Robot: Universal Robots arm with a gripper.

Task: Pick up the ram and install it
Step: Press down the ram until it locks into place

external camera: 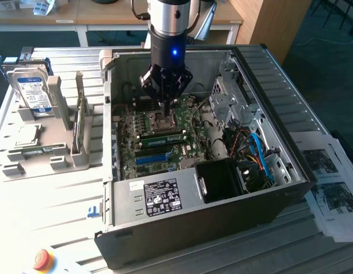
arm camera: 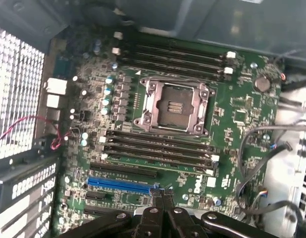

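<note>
1. Ram is the green stick that lies in a black slot of the motherboard, just below the tip of the claw and on the near side of it. The processor socket is on the far side of the ram.
2. At the exterior view's left, well apart from the claw, a grey holder stands on the table with a hard drive in it.
3. The claw hangs inside the open computer case. It is clenched, the fingers are pressed together, and nothing is between them.
4. I judge that the step in hand is the seating of the ram. To do it well, the clenched tip should push straight down on the top edge and not at one end only, until both white latches close.
5. At the exterior view's right of the claw, blue and black cables lie near the slots. They must stay away from the ram.
6. The exterior view shows how high the claw is over the board.
7. The wrist view shows the claw beside the blue slot, and the ram in the slot farthest from the socket.
</note>
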